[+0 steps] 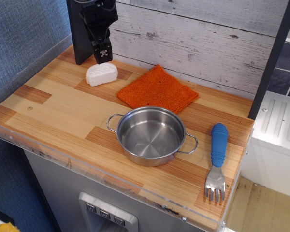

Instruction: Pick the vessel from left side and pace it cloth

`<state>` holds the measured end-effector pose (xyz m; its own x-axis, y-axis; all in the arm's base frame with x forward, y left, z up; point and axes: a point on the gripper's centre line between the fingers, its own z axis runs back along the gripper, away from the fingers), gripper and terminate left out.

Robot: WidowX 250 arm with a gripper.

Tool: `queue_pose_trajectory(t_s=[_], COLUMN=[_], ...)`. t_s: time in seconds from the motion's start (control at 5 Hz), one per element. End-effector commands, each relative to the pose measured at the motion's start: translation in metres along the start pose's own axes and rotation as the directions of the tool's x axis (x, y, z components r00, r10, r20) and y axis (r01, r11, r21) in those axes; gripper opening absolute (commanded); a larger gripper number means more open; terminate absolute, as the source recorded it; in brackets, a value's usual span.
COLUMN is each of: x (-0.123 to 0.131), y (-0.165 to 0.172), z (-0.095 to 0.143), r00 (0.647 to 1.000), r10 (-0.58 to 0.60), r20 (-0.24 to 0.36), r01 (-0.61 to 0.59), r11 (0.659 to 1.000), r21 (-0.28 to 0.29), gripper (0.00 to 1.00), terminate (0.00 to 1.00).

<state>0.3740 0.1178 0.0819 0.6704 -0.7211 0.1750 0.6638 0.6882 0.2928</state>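
Observation:
The vessel (151, 136) is a small shiny steel pot with two wire loop handles. It stands empty on the wooden table near the front edge. The orange cloth (158, 89) lies flat just behind it, near the back wall. My gripper (103, 56) hangs at the back left, above the white lump and well away from the pot. Its black fingers look close together and hold nothing that I can see.
A white rounded lump (101, 74) lies at the back left under the gripper. A fork with a blue handle (217, 162) lies right of the pot. The table (53, 111) has a clear plastic lip along its front. A dark post (272, 58) stands at the right.

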Motion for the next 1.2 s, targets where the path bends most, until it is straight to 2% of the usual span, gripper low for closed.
queue_pose_trajectory(t_s=[0.0,0.2,0.6,1.0], x=[0.0,-0.003,-0.005,0.028], y=[0.0,-0.008,-0.036,-0.07], z=[0.0,0.007,0.018,0.026], r00=[1.0,1.0,0.994,0.986], r10=[0.0,0.0,0.016,0.037], r20=[0.0,0.031,0.111,0.164], r01=[0.0,0.001,-0.003,0.0], r11=[1.0,1.0,0.994,0.975], r21=[0.0,-0.015,-0.112,-0.224], gripper=[1.0,1.0,1.0,1.0], terminate=[0.0,0.0,0.0,0.0])
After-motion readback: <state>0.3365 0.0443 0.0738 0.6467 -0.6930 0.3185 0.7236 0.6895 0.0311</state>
